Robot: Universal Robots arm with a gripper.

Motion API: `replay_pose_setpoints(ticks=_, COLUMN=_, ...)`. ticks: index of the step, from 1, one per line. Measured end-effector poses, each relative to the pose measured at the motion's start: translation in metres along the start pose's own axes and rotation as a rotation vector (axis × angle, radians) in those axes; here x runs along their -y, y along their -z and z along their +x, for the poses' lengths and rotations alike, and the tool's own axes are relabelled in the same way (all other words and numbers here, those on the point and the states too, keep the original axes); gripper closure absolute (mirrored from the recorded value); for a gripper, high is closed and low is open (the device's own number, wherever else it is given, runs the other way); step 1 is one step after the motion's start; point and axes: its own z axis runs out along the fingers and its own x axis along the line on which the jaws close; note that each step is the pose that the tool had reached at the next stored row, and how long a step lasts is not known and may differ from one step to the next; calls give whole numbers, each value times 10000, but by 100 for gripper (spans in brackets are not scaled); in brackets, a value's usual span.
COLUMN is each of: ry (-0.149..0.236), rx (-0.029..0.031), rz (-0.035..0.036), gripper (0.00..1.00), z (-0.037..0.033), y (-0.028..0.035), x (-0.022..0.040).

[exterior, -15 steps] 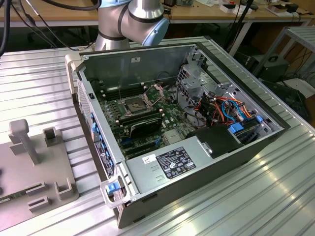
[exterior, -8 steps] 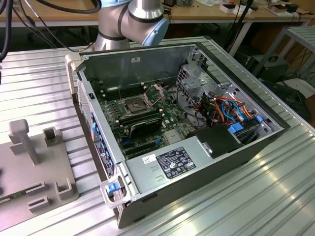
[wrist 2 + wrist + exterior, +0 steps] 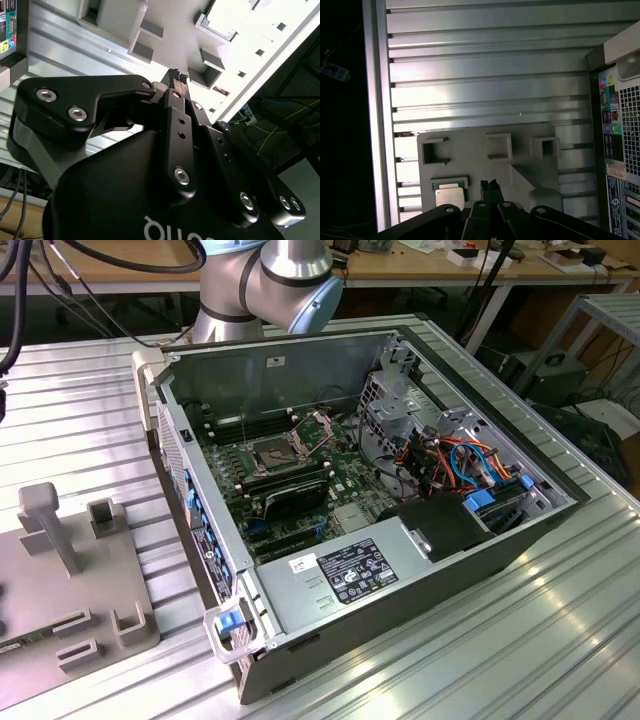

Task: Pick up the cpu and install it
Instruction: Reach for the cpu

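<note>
gripper above grey fixture plate, fingertips together, gripping nothing; cpu seated in a pocket just beside them. socket in the computer case, well apart. for a clean pick: centre over the cpu, grasp its edges squarely.

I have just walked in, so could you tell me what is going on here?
The robot arm's black gripper hangs over the grey moulded fixture plate, fingers shut and empty. The square silver cpu lies in its pocket there, untouched. The open grey computer case stands alongside, its motherboard socket open.
</note>
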Motion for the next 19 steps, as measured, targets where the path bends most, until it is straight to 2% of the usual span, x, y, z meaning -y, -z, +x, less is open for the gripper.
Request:
replay_pose_setpoints(ticks=8, ry=0, rx=2, rz=0, gripper=89, z=3, y=-2, x=0)
replay_pose_setpoints(ticks=19, ry=2, rx=1, rz=1, gripper=89, z=81, y=-14, x=7)
